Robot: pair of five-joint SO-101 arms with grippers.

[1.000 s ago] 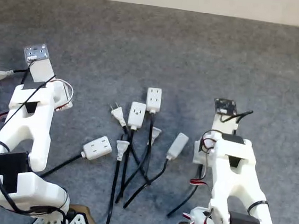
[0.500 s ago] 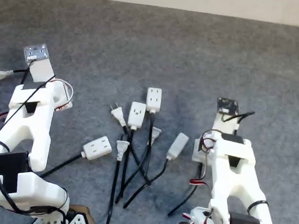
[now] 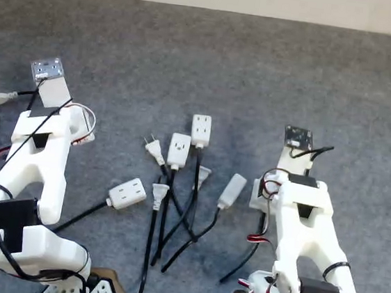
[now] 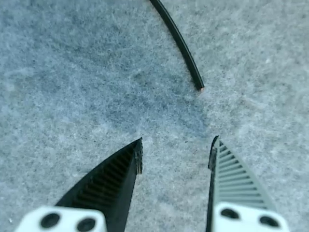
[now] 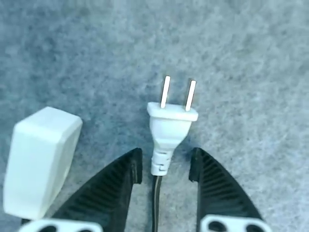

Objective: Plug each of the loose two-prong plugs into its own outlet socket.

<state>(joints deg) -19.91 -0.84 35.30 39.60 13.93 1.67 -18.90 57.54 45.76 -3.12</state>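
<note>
You have nothing to read here: no lettering, number or sign can be made out on the white plug [image 5: 172, 126] or on the outlet socket [image 5: 41, 164] lying just beside it (any print on them is too small to tell).

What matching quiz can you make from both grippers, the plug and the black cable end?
1 left gripper
2 right gripper
3 plug
4 black cable end

A lies on carpet ahead of the left gripper
B open over bare carpet
C open astride the plug
D white, prongs pointing away from the right gripper

Pairs: 1-B, 2-C, 3-D, 4-A
</note>
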